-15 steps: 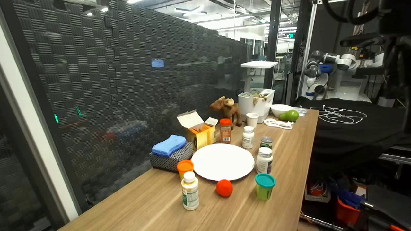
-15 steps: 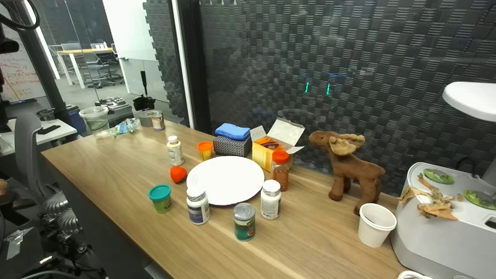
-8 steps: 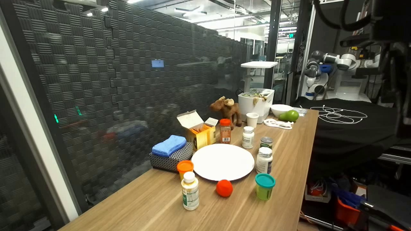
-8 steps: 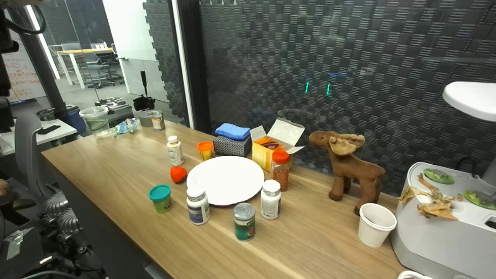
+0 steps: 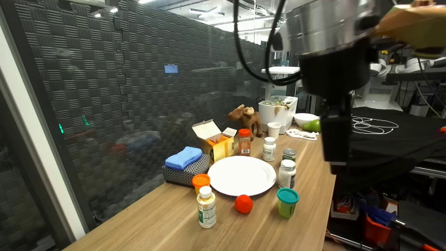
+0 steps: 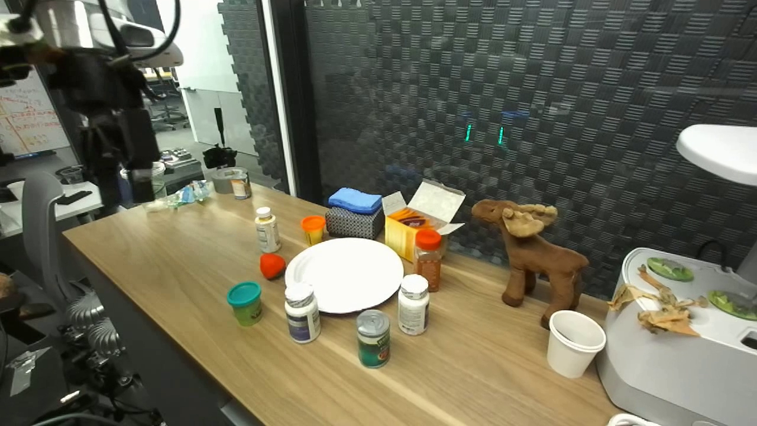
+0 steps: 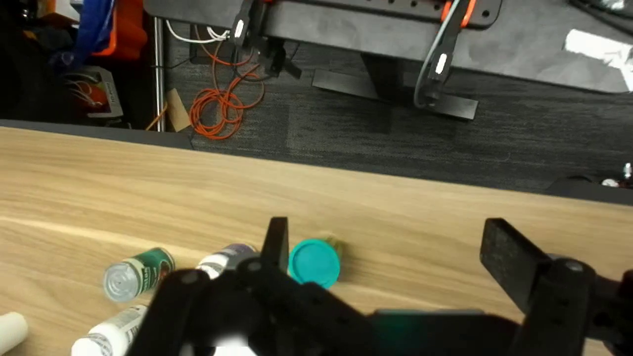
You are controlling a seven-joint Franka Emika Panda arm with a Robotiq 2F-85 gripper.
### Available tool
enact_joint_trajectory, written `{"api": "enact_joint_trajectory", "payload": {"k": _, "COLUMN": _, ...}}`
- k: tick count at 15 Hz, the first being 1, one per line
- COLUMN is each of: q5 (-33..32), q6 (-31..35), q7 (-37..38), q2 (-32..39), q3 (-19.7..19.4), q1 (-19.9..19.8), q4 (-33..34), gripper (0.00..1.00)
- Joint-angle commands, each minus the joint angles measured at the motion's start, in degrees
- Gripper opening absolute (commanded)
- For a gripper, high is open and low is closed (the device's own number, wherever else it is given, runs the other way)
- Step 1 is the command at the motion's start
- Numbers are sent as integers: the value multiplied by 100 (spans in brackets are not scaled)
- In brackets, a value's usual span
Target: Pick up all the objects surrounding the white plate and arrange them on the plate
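The white plate [image 5: 242,176] is bare on the wooden table. Around it stand a teal-lidded green cup [image 6: 244,305], a red cup-sized thing [image 6: 272,266], a white bottle with green label [image 5: 206,209], an orange-lidded yellow tub [image 6: 313,231], a red-capped spice jar [image 6: 428,260], a green can [image 6: 373,340] and two white bottles, one purple-labelled [image 6: 302,316], one pale-labelled [image 6: 413,305]. My gripper [image 7: 387,232] is wide open and empty, high over the table's edge side. In the wrist view the teal lid [image 7: 315,262] appears just inside one finger, well below it.
Behind the plate sit a blue cloth [image 5: 183,158] on a dark patterned box [image 6: 355,223] and an open yellow carton [image 6: 408,236]. A plush moose [image 6: 535,254], a paper cup [image 6: 573,343] and a white planter [image 6: 680,343] stand further along. The table edge [image 7: 346,170] drops to floor.
The arm and gripper have swung in from the edge of both exterior views and now hang close to the table's edge. The objects and plate have not moved; the gripper stays open.
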Motion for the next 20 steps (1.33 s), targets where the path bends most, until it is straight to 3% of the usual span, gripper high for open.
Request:
{"api": "enact_joint_trajectory", "payload": {"k": 1, "q5": -805, "q6": 164, "q7": 894, "q2": 1319, "q3": -159, "q1": -64, "q4": 1109, "gripper": 100}}
{"api": "enact_joint_trajectory", "payload": {"k": 11, "q5": -202, "q6": 913, "q7": 2113, "q2": 3426, "q3": -1059, "q1": 520, "q4": 2989, "gripper": 100}}
{"api": "enact_joint_trajectory", "payload": {"k": 20, "q5": -431, "q6": 1661, "q7": 2740, "q2": 4524, "q3": -1671, "q1": 1152, "q4": 3764, "gripper": 100}}
